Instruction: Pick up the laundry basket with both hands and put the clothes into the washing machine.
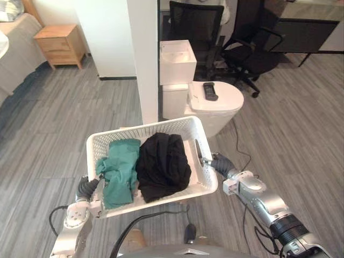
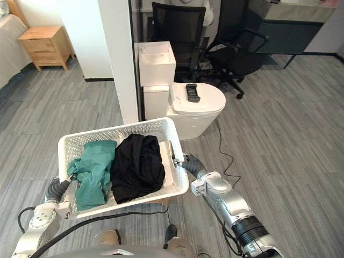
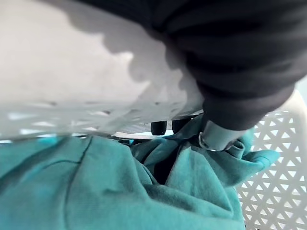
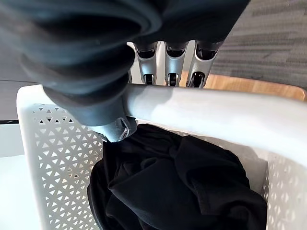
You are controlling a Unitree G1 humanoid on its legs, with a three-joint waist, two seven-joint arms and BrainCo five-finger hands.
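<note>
I've got my left hand (image 1: 88,188) and right hand (image 1: 212,161) clamped on the basket (image 1: 199,131) rim; if either grip slips, it tips and the clothes (image 1: 164,166) spill.

Room light: bright, soft and even; its source could not be told.
Ground: the floor (image 1: 64,123) was evenly lit, without glare.
Brightest spot: the white pillar (image 1: 145,59) was nearly washed out.
Container: the laundry basket (image 1: 145,131) had a bright white rim.
Darkest cloth: the black garment (image 1: 164,166) was so dark its folds barely showed.
Lit cloth: the teal garment (image 1: 121,169) had creases marked by soft shadows.
Background: the office chairs (image 1: 252,48) stood in a dimmer corner.
Left wrist view: a soft grey shadow crossed the overbright basket wall; the left robot hand (image 3: 218,136) caught a small highlight.
Right wrist view: the basket's handle gleamed; the right robot hand (image 4: 168,62) sat in deep shade.
</note>
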